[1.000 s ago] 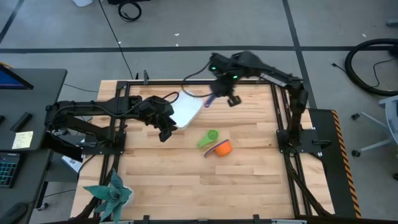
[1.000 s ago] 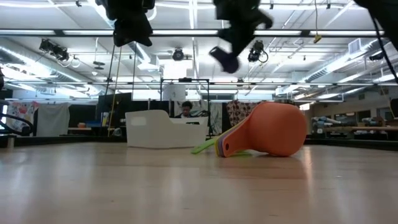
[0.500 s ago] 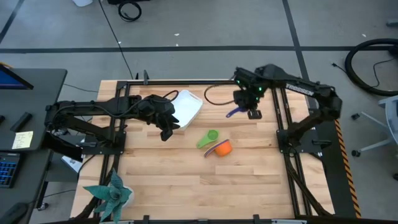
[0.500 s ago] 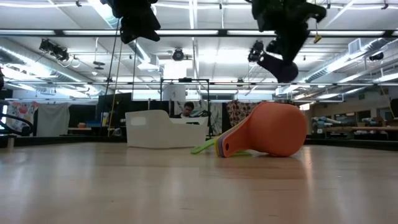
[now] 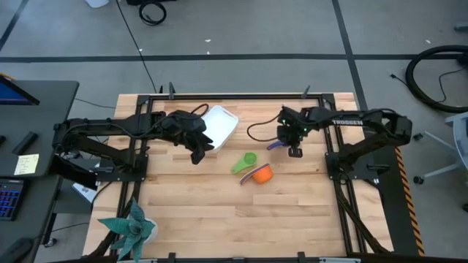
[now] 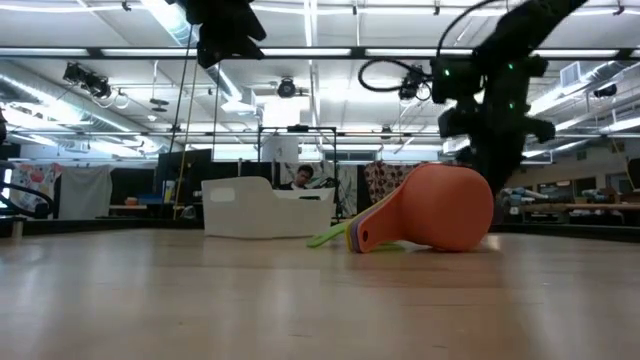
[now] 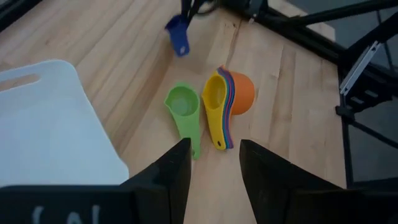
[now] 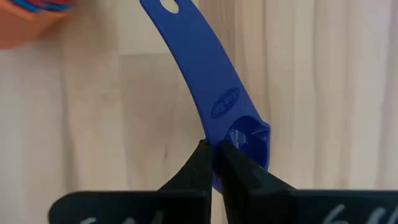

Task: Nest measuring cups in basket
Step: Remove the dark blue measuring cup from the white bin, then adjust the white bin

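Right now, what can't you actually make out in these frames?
- Basket interior: low view, its near wall hides it; left wrist view cuts it off at the edge.
- Dark blue cup: right gripper hides part of its bowl in the right wrist view; tiny in the high view.
- Nested stack: orange cup covers the inner ones.

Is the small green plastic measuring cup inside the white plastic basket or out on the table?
Out. The small green plastic measuring cup lies on the wooden table, apart from the white plastic basket, beside the orange nested stack.
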You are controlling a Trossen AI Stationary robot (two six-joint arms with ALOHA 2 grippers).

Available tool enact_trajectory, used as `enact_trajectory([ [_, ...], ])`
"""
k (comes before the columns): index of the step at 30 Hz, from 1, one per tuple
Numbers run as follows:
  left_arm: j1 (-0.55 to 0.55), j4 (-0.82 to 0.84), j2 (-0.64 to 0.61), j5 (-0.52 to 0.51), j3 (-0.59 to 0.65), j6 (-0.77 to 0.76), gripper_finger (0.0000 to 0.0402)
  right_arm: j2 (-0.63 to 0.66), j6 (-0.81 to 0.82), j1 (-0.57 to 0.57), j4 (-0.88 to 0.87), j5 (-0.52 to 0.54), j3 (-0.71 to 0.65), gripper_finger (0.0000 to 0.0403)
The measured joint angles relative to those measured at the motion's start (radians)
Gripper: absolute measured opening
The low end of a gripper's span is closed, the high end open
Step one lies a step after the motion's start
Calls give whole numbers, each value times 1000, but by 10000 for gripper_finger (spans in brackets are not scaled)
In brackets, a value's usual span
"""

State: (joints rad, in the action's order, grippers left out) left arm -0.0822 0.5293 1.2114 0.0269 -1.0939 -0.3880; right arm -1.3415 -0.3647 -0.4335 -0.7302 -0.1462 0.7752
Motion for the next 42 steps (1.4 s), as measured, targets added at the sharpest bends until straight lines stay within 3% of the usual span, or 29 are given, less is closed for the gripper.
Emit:
enact_trajectory([
  [8,0,-6,0,-17,0,-19,141,3,-1,1,103,-32,-111,20],
  [21,0,-7,0,-33,0,-73,141,0,5,1,87,-85,-106,82],
  [26,0,7,0,-32,0,-85,141,0,5,1,14,-108,-15,99],
  [32,19,159,21,-33,15,-257,141,0,4,1,-99,-110,175,104],
  [42,48,130,67,-93,201,-512,141,0,4,2,-125,-110,391,102],
])
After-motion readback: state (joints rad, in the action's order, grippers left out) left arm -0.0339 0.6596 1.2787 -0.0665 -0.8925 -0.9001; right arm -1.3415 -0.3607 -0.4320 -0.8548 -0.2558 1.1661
